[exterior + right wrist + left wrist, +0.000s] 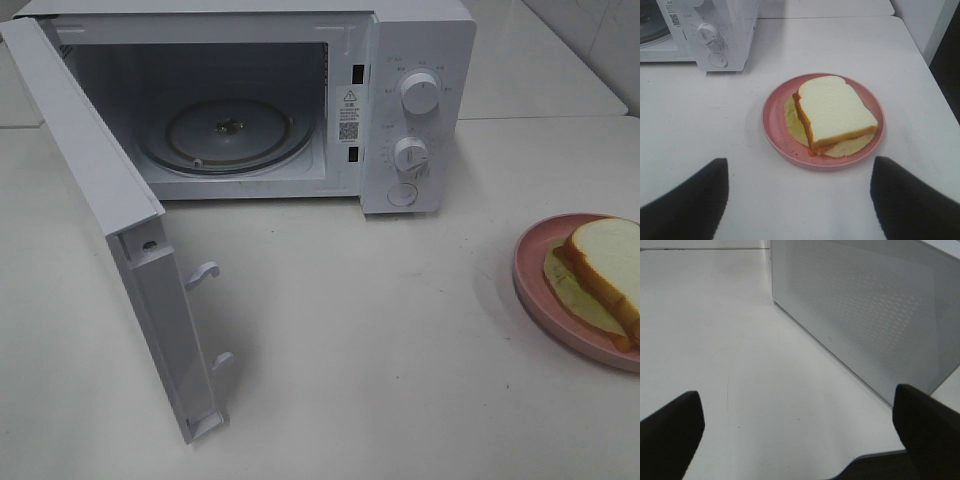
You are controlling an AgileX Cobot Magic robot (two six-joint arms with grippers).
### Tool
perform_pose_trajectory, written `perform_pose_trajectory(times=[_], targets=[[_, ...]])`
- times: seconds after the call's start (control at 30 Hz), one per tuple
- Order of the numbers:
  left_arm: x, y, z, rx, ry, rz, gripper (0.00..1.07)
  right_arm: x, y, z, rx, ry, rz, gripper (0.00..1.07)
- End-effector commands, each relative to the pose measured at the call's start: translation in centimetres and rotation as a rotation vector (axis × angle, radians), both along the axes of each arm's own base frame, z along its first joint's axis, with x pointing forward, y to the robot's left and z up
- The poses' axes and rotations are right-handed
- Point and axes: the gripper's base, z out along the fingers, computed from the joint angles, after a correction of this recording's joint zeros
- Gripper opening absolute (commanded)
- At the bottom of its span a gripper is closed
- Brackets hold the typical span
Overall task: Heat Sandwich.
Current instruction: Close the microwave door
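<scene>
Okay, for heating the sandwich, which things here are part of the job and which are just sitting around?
Part of the job:
- sandwich
- pink plate under it
- microwave, its door open and glass turntable bare
- right gripper, open, short of the plate
- left gripper, open, by the door

Just sitting around:
- nothing else shows except the white table

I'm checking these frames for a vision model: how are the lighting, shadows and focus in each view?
Exterior high: even, soft light; the open microwave door casts a faint shadow on the table; the pink plate is cropped at the edge. Left wrist: sharp on the door mesh, left tool dark and blurred. Right wrist: sandwich crisp, right tool blurred.
</scene>
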Motion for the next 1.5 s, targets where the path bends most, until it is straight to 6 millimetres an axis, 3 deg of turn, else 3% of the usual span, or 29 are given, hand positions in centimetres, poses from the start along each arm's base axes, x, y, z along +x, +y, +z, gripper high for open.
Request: perform_pose_trajectory(times=[0.03, 1.17, 1.33, 1.5], targets=[[0.0, -0.1, 0.1, -0.011, -0.018, 0.004, 0.97, -0.3, 0.0, 0.0, -0.004, -0.037, 0.000, 0.76], [0.0, -0.1, 0.1, -0.011, -0.018, 0.004, 0.97, -0.3, 0.0, 0.0, -0.002, -0.037, -0.002, 0.76], [-0.2, -0.1, 1.1, -0.025, -0.045, -0.002, 0.97, -0.3, 0.0, 0.0, -0.002, -0.037, -0.002, 0.76], [1.1, -0.1, 1.5, -0.011, -0.022, 0.010, 0.94, -0.3, 0.0, 0.0, -0.002, -0.037, -0.002, 0.76]])
